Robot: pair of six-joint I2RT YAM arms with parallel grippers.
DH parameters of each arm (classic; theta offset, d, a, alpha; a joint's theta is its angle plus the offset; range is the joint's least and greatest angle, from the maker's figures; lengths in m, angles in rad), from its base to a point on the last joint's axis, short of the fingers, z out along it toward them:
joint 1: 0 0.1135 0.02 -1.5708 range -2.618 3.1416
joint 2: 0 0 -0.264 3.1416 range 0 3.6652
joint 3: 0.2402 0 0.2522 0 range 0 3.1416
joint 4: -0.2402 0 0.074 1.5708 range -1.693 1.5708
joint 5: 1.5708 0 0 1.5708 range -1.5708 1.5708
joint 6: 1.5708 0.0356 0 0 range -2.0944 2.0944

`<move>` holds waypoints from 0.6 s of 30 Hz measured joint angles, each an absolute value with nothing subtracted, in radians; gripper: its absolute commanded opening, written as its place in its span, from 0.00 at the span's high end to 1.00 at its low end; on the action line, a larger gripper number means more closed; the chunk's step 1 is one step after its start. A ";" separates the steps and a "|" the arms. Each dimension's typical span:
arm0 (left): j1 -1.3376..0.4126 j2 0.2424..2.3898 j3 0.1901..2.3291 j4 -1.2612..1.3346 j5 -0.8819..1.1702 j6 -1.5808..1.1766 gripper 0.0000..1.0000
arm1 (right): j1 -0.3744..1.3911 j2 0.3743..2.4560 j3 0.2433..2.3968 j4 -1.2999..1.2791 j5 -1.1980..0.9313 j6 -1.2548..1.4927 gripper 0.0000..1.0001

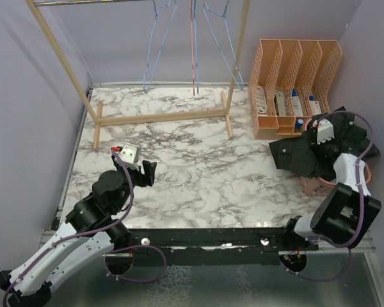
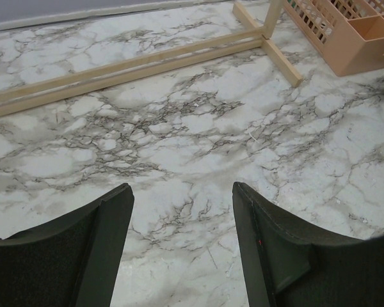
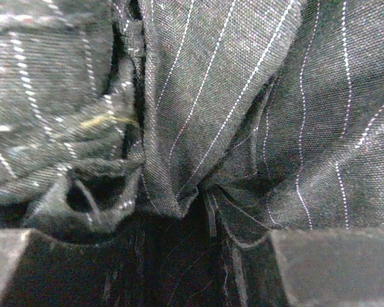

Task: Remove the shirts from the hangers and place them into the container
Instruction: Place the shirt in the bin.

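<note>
A black pinstriped shirt (image 1: 297,157) lies heaped over the salmon-pink container (image 1: 317,186) at the table's right edge. My right gripper (image 1: 312,144) is pressed down into it. In the right wrist view the pinstriped cloth (image 3: 230,96) fills the frame and puckers into a fold between the fingertips (image 3: 333,268) of the right gripper (image 3: 147,256). Bare wire hangers, light blue (image 1: 155,45) and pink-red (image 1: 193,51), hang from the rack at the back. My left gripper (image 1: 144,173) (image 2: 182,192) hovers open over bare marble at the left. Other shirts are hidden.
The wooden rack's base bars (image 1: 160,117) cross the far part of the table, also seen as rack bars (image 2: 128,67) in the left wrist view. A peach four-slot file organizer (image 1: 294,83) stands at the back right, right behind the container.
</note>
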State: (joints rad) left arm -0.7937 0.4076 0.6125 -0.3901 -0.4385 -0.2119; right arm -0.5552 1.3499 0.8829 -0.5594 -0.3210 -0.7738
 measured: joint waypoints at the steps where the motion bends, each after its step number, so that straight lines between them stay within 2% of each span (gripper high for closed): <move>1: -0.794 0.408 0.612 -0.390 -0.439 -0.212 0.34 | -0.552 1.354 0.863 -0.522 -0.309 -0.776 0.68; 4: -0.794 0.410 0.612 -0.390 -0.439 -0.212 0.34 | -0.545 1.359 0.828 -0.443 -0.291 -0.779 0.68; 9: -0.794 0.410 0.612 -0.390 -0.439 -0.212 0.34 | -0.545 1.394 0.857 -0.414 -0.281 -0.768 0.59; 13: -0.794 0.410 0.612 -0.390 -0.439 -0.212 0.34 | -0.545 1.401 0.955 -0.517 -0.278 -0.761 0.52; 18: -0.794 0.410 0.612 -0.390 -0.439 -0.212 0.34 | -0.547 1.404 1.143 -0.767 -0.287 -0.752 0.49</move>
